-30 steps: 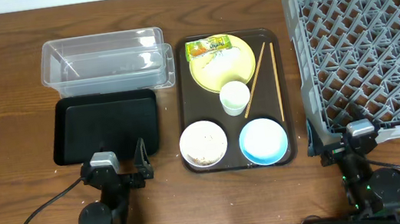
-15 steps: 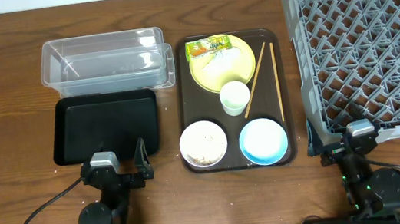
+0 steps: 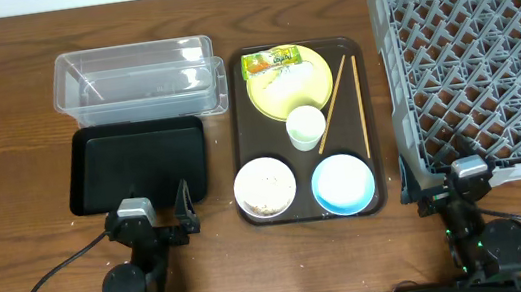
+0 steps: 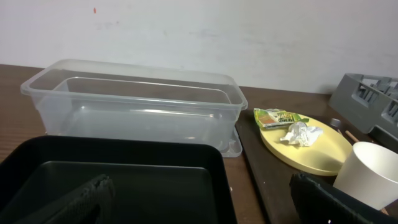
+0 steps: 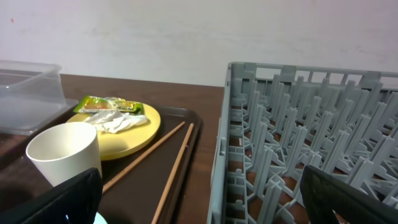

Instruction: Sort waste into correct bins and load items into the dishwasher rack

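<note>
On the brown serving tray, a yellow plate point(image 3: 290, 87) carries a green-and-yellow wrapper point(image 3: 269, 60) and a white crumpled scrap point(image 3: 281, 75). A white cup point(image 3: 305, 126), a pinkish-white bowl point(image 3: 265, 187) holding rice grains, a light blue bowl point(image 3: 343, 183) and two chopsticks point(image 3: 359, 103) lie there too. The clear tub point(image 3: 136, 82) and black tray point(image 3: 137, 164) stand to the left, and the grey rack point(image 3: 477, 67) to the right. My left gripper point(image 3: 147, 226) is open and empty at the black tray's near edge. My right gripper point(image 3: 450, 180) is open and empty at the rack's near left corner.
The dark brown serving tray point(image 3: 240, 118) sits mid-table between the bins and the rack. Bare wood shows along the table's front edge around both arm bases. A white wall runs behind the table.
</note>
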